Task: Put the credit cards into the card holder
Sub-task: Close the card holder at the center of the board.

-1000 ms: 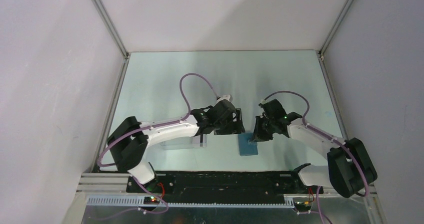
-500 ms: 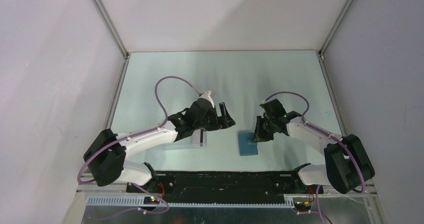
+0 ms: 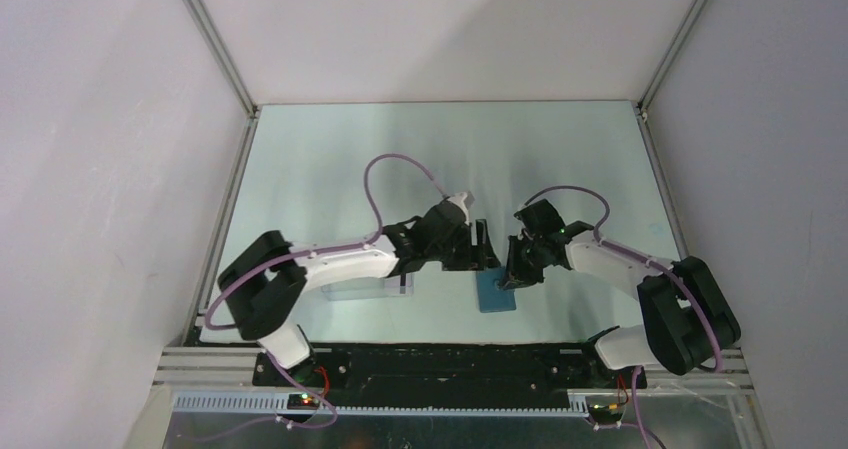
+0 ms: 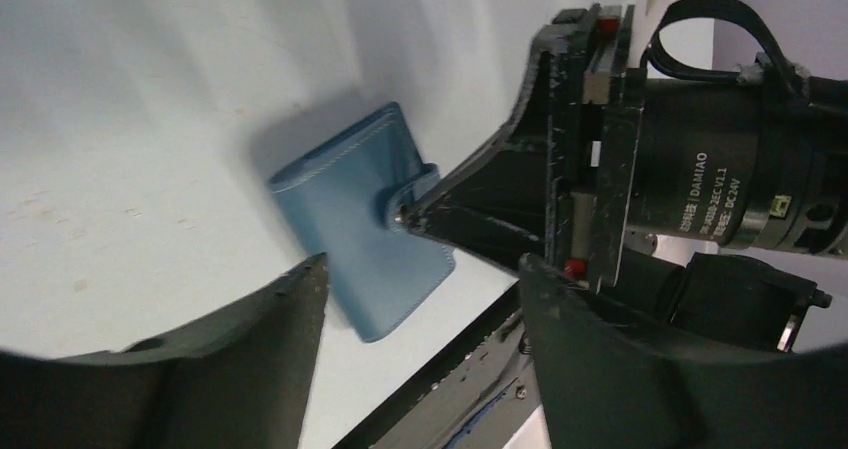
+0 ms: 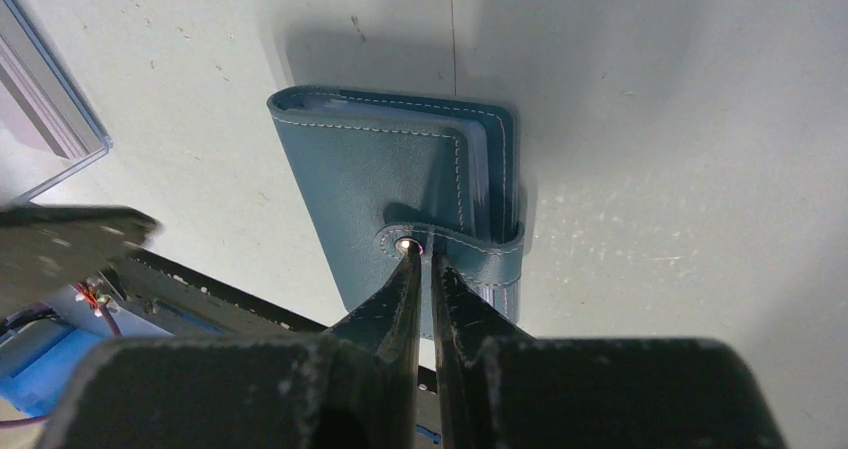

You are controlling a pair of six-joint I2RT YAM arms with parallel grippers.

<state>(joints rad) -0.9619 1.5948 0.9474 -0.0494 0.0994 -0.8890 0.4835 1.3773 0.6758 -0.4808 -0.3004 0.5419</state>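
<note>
**Currently: work bunched low in frame, close to the front edge**

Surface: I see a pale green-white table [image 3: 440, 159], lightly specked and scuffed in the wrist views. Plain white walls [image 3: 440, 29] box it in at left, back and right, and metal frame posts [image 3: 212, 39] slant down to the rear corners. A black base rail [image 3: 440, 364] runs along the bottom of the top view.

Card holder [image 3: 497, 294]: teal, folded shut and flat on the table at lower centre of the top view, a little above the rail. In the right wrist view its clasp tab [image 5: 455, 244] wraps over the right-hand edge, and pale inner leaves show there.

Right gripper [image 3: 510, 279]: the fingers are closed to a thin slit, with the tips down on the clasp tab at the snap [image 5: 407, 244]. I cannot tell whether any of the tab is pinched between them.

Left gripper [image 3: 483, 251]: spread wide with nothing between its fingers [image 4: 250, 359]. It sits just up-left of the card holder, close beside the right gripper.

Clear box [image 3: 355, 289]: left of lower centre, partly under the left arm. One whitish credit card [image 3: 402, 284] with a dark stripe shows at its right end. I cannot tell whether the card is in the box or on it.

Room: the side walls stand well apart from both grippers. Plain tabletop runs from the grippers up to the back wall. Purple cable loops [image 3: 400, 169] arch above the wrists.
</note>
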